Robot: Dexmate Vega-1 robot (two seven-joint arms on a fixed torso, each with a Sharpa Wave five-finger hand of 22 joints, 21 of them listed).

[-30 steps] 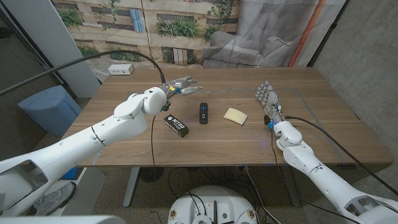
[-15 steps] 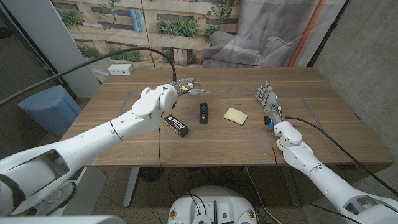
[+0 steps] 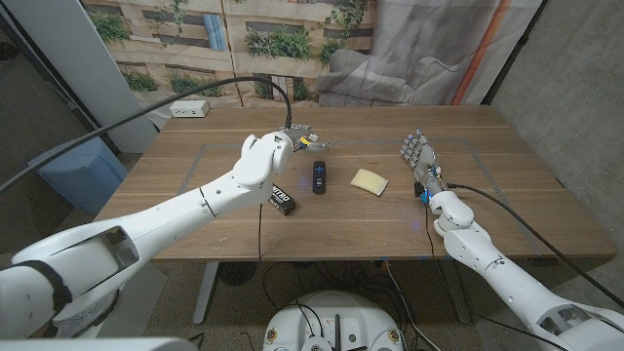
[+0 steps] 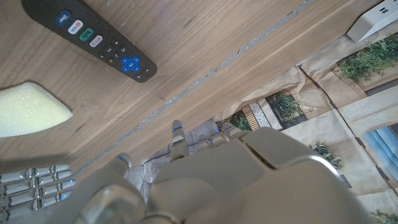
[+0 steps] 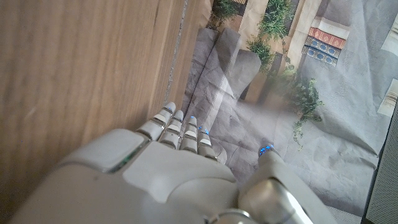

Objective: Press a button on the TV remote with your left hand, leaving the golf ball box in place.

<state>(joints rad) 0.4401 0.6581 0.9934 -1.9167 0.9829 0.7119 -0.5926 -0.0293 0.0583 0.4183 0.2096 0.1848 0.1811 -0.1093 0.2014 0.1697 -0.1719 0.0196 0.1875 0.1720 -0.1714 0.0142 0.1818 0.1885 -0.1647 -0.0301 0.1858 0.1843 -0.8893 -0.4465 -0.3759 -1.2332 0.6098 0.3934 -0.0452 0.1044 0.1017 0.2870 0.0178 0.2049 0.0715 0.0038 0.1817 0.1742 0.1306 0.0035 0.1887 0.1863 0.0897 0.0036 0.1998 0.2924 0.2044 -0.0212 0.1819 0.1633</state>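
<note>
Lying on the table [image 3: 507, 210]: one TV remote [image 3: 319, 176], one golf ball box [image 3: 283, 200], one sponge [image 3: 370, 180].

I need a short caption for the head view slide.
Left hand hovers beyond the TV remote; golf ball box alongside.

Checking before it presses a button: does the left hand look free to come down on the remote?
Probably yes. The left hand hovers just behind the remote, holding nothing, with nothing between them; the golf ball box lies off to the side.

Remote [image 3: 319, 176] between golf ball box [image 3: 281, 198] and sponge [image 3: 370, 180]
</note>
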